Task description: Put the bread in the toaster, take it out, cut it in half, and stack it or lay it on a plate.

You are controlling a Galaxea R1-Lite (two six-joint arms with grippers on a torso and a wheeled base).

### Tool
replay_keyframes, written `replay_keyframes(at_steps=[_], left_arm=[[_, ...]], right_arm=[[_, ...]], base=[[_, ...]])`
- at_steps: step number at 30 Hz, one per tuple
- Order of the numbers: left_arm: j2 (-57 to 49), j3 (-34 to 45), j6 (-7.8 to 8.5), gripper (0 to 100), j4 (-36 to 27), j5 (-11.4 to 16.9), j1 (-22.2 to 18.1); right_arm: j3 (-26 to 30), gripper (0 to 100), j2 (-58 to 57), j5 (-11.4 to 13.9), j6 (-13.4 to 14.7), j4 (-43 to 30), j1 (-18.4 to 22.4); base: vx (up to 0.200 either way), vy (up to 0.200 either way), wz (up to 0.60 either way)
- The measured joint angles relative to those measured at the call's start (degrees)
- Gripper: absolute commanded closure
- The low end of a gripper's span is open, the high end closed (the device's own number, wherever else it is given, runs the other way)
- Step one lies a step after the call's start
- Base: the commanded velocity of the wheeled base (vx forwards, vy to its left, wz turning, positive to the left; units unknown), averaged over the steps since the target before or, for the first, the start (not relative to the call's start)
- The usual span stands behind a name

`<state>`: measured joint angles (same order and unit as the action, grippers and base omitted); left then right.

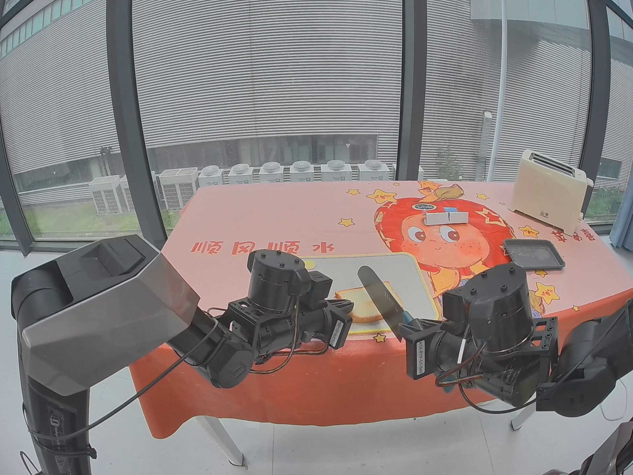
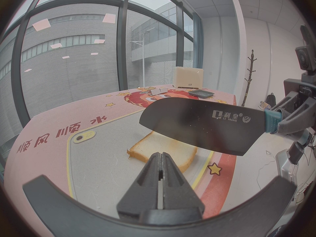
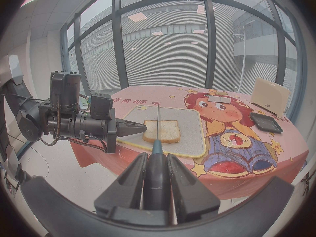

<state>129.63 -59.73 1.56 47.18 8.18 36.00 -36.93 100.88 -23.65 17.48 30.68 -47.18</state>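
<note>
I count one bread slice (image 1: 361,303), one knife (image 1: 379,293), one toaster (image 1: 548,189), one plate (image 1: 533,254), one board (image 1: 409,278). Left tool (image 2: 161,155) together, right tool (image 3: 157,157) clamped on knife. Pink-clothed bench (image 1: 277,225), windows (image 1: 264,67) behind.

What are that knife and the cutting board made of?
The knife has a dark matte blade, probably coated steel, maybe ceramic; its teal handle looks plastic. The cutting board is pale grey, speckled, yellow-rimmed: likely plastic.

The table (image 1: 264,232), under a pink cartoon cloth, carries a white cutting board (image 1: 343,272) near the front edge. A cream toaster (image 1: 549,189) stands far right, a dark plate (image 1: 533,254) nearer, and a small white block (image 1: 446,218) mid-table.
</note>
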Motion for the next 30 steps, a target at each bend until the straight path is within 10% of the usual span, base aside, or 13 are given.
replay_keyframes(at_steps=[20, 30], left_arm=[[0.1, -1.5, -1.34, 100, 10.8, -0.3, 0.1], [-0.1, -6.0, -6.21, 100, 16.3, 1.6, -4.6]], right_arm=[[0.0, 100, 0.3, 0.0, 0.1, 0.0, 0.0], [0.1, 100, 0.3, 0.0, 0.1, 0.0, -0.1]], base=[[0.000, 0.000, 0.00], [0.000, 0.000, 0.00]])
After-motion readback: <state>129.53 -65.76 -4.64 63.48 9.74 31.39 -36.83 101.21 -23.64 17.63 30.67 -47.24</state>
